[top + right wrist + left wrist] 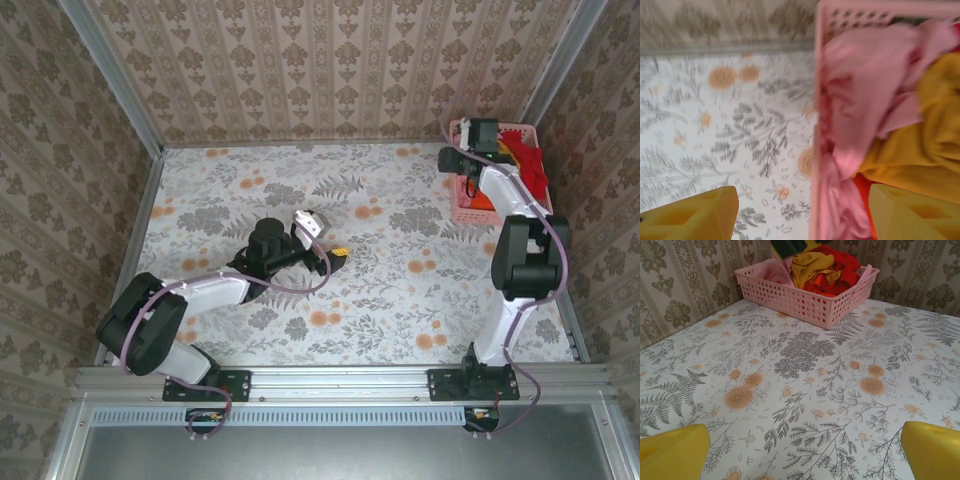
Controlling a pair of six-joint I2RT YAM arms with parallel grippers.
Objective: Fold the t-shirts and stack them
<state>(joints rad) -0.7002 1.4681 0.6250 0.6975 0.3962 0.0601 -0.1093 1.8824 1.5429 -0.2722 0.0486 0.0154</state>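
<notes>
Yellow fingertips (pixel 670 452) of my left gripper (pixel 805 455) fill the lower corners, spread wide with nothing between them, well above the floral tablecloth (pixel 790 390). Damask wallpaper (pixel 330 70) closes the table in on three sides. T-shirts (pixel 820 267) lie heaped in the pink basket (pixel 805 302), at upper right in the top view. My right gripper (pixel 802 217) stands released, straddling the basket wall. That view is blurred: a pink shirt (pixel 865 85) lies inside the rim, and an orange-yellow shirt (pixel 935 120) is cut off at right.

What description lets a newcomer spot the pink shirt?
Go to the pink lattice basket at the far right corner of the table. In the left wrist view, the pink t-shirt lies at its left end. Pale pink sets it apart from the mustard-yellow shirt and red shirt beside it.
</notes>
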